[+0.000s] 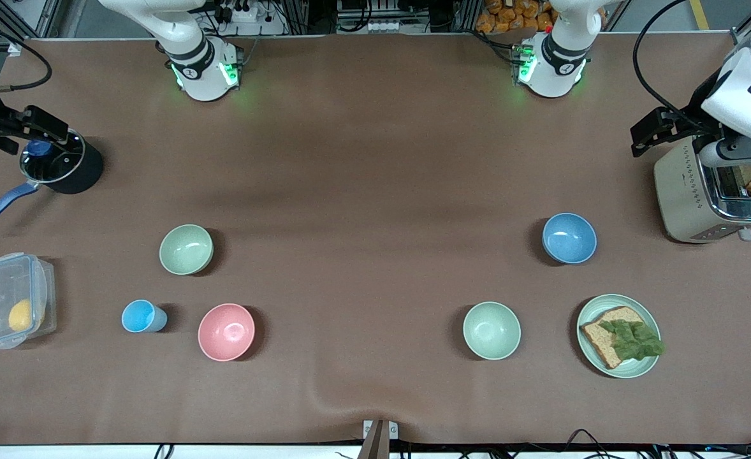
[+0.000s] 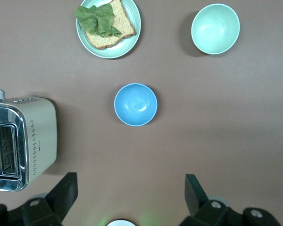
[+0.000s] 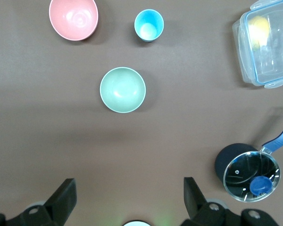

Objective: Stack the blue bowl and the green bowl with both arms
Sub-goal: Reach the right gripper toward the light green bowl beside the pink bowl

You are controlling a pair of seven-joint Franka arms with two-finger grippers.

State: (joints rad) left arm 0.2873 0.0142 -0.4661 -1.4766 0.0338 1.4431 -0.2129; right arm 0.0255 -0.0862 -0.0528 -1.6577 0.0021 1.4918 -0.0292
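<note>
The blue bowl (image 1: 568, 238) sits upright toward the left arm's end of the table and also shows in the left wrist view (image 2: 135, 104). The green bowl (image 1: 186, 249) sits upright toward the right arm's end and also shows in the right wrist view (image 3: 122, 89). My left gripper (image 2: 131, 193) is open and empty, held high beside the toaster (image 1: 659, 127). My right gripper (image 3: 129, 193) is open and empty, held high over the pot (image 1: 31, 124). Both bowls are empty and far from either gripper.
A paler mint-green bowl (image 1: 491, 330), a plate (image 1: 589, 315) with bread and lettuce and a toaster (image 1: 700, 197) stand near the blue bowl. A pink bowl (image 1: 226, 331), a light-blue cup (image 1: 141, 316), a lidded container (image 1: 12, 299) and a black pot (image 1: 63, 169) stand near the green bowl.
</note>
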